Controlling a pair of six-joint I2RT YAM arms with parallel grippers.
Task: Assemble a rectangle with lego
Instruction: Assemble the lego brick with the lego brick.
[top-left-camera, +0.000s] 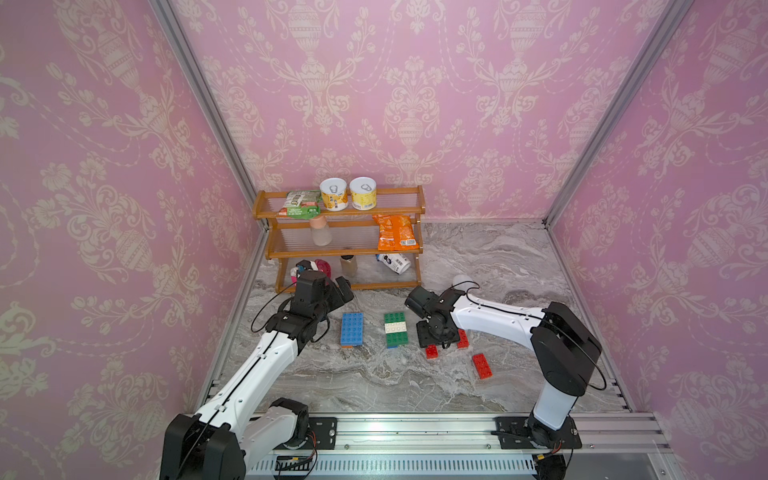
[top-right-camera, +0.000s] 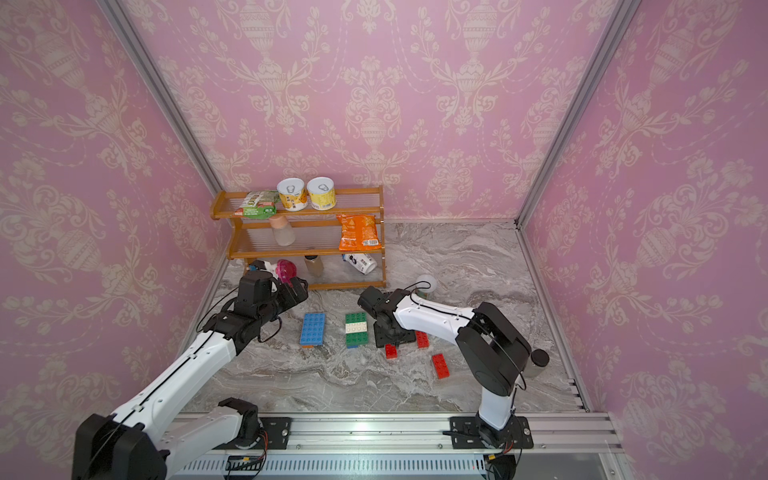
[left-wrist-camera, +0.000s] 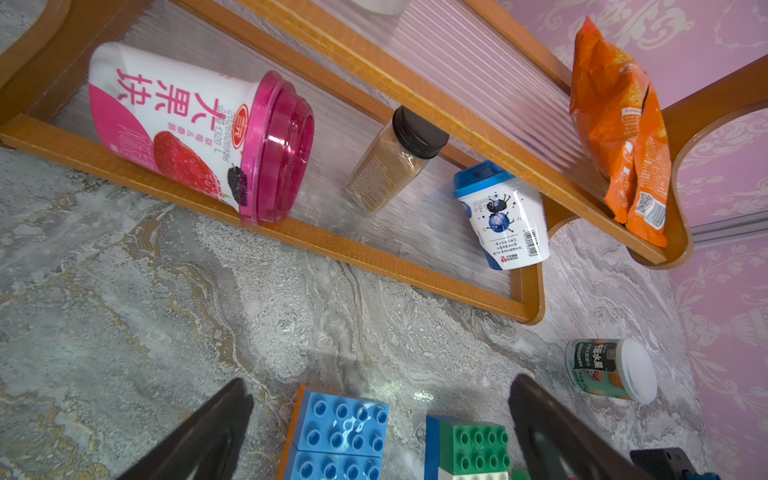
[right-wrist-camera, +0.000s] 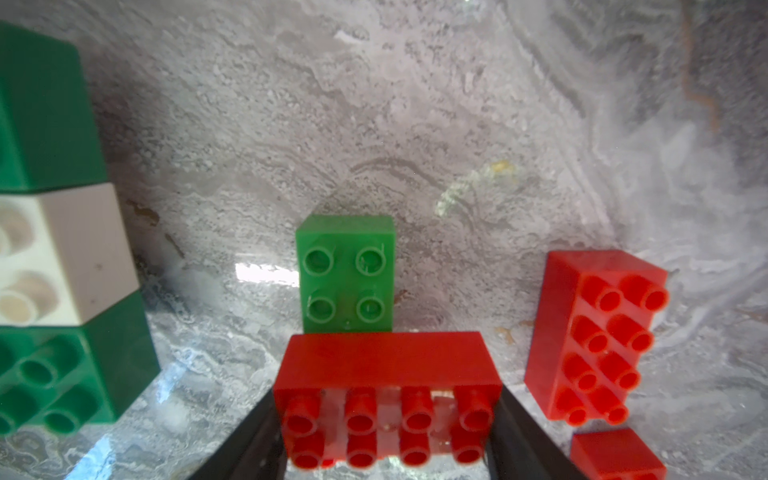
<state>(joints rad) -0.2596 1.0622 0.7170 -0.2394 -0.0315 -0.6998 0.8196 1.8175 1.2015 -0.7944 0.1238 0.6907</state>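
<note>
My right gripper (right-wrist-camera: 386, 419) is shut on a red eight-stud brick (right-wrist-camera: 386, 374), one finger on each short end, low at the tabletop; whether the brick touches the table I cannot tell. In both top views this gripper (top-left-camera: 433, 347) (top-right-camera: 390, 348) points down just right of the green-white-green stack (top-left-camera: 396, 329) (right-wrist-camera: 54, 232). A small green four-stud brick (right-wrist-camera: 347, 278) lies just beyond the held brick. Three more red bricks (top-left-camera: 482, 365) (top-left-camera: 462, 338) lie nearby. A blue block on an orange base (top-left-camera: 351, 329) (left-wrist-camera: 340, 432) lies left of the stack. My left gripper (top-left-camera: 345, 291) (left-wrist-camera: 380, 415) hangs open and empty past the blocks' far ends.
A wooden three-tier rack (top-left-camera: 345, 250) stands at the back with cans, snack bags, bottles and cups. A small cup (left-wrist-camera: 611, 370) stands upright on the marble table behind the right arm. The pink side walls are close, and a metal rail (top-left-camera: 415, 428) runs along the front.
</note>
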